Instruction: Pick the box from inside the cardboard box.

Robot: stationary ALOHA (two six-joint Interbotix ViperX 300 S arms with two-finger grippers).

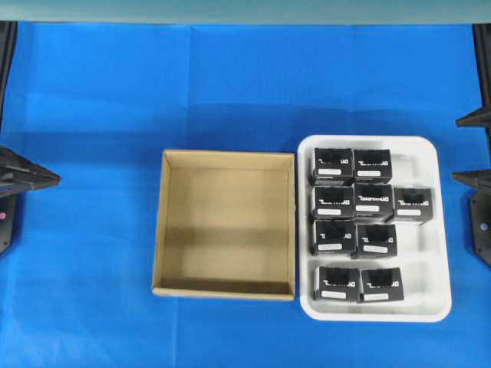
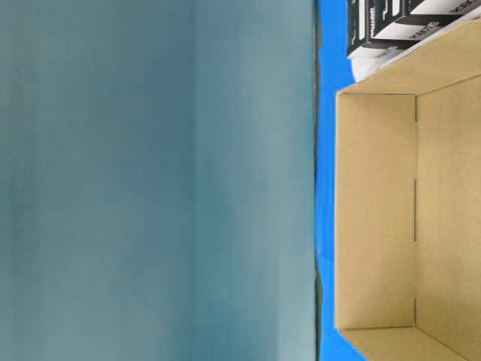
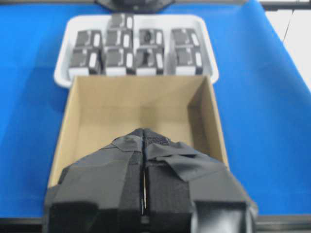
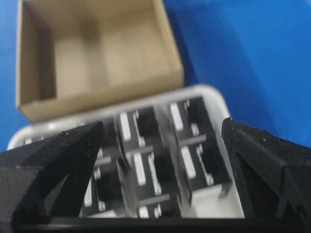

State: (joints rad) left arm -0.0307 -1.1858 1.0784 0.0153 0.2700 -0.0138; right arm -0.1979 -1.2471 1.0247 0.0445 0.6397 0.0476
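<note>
Nine black cartons (image 1: 334, 165) in the white tray (image 1: 437, 230), none in the cardboard box (image 1: 225, 224): left hand (image 3: 144, 194) closed, empty; right hand (image 4: 160, 165) wide, empty; best kept clear.

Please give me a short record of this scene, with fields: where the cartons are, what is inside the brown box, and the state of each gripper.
surface: blue cloth
cardboard box: open top, nothing inside
white tray: right of the cardboard box, sides close together
black cartons: nine, all in the white tray
left gripper: shut, holds nothing, out to the left of the cardboard box
right gripper: open, holds nothing, above the black cartons
task status: no carton in the cardboard box
</note>
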